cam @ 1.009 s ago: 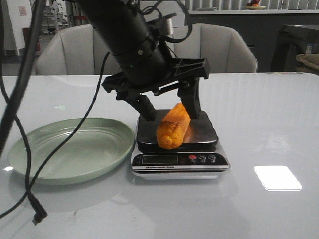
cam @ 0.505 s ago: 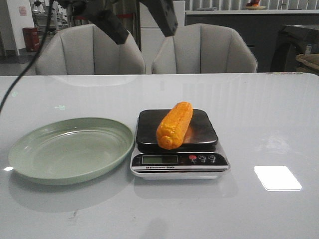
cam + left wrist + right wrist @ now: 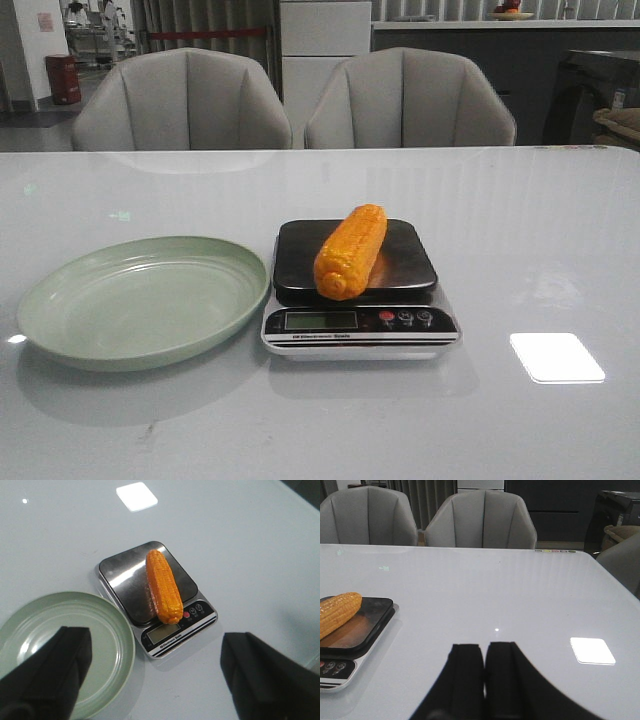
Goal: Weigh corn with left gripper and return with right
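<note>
The orange-yellow corn point(image 3: 351, 250) lies lengthwise on the dark platform of a small kitchen scale point(image 3: 360, 322) in the middle of the table. It also shows in the left wrist view point(image 3: 162, 586) and the right wrist view point(image 3: 337, 612). My left gripper point(image 3: 155, 667) is open and empty, high above the table, looking down on scale and plate. My right gripper point(image 3: 484, 652) is shut and empty, well above bare table to the right of the scale. Neither arm shows in the front view.
A pale green plate point(image 3: 60, 300) sits empty just left of the scale, also in the left wrist view point(image 3: 122, 645). Two grey chairs point(image 3: 405, 100) stand behind the table's far edge. A bright light patch point(image 3: 556, 357) lies on the table at right.
My left gripper let go of the corn on the scale, rose and left the front view. The corn has stayed put on the platform.
</note>
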{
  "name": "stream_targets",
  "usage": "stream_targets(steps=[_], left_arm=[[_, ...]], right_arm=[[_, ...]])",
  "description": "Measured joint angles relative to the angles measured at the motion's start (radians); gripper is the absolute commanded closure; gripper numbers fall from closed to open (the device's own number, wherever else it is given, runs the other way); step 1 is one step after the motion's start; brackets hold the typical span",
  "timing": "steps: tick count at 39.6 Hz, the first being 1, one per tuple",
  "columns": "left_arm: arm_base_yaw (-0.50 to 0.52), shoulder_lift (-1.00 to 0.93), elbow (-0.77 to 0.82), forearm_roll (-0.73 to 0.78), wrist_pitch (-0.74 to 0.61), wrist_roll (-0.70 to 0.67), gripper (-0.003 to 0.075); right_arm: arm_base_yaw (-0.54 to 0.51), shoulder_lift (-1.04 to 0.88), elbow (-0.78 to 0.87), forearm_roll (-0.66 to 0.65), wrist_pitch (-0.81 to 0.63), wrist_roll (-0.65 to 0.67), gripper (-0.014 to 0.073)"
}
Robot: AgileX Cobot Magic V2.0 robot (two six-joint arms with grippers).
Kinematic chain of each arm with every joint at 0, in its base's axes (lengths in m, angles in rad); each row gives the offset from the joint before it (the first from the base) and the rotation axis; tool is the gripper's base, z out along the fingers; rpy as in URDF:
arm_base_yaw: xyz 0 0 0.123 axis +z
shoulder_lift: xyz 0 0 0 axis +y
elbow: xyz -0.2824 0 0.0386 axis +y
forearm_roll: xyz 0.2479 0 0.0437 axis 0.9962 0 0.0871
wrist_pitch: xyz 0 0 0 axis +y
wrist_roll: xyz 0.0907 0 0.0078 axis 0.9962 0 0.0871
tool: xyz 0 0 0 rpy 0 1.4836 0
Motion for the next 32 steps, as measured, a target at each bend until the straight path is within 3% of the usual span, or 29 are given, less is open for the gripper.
stream_targets(steps=[16, 29, 32], left_arm=[[0.0, -0.465, 0.312, 0.065, -0.086, 0.0, 0.0146], [0.0, -0.854, 0.484, 0.099, 0.02, 0.022, 0.0147], [0.0, -0.91, 0.51, 0.102, 0.039, 0.022, 0.0192]], right_arm=[[0.0, 0.0, 0.0, 0.0, 0.0, 0.0, 0.0428], [0.0, 0.0, 0.0, -0.002, -0.03, 0.0, 0.0428], [0.0, 0.0, 0.0, -0.002, -0.057, 0.0, 0.0428]])
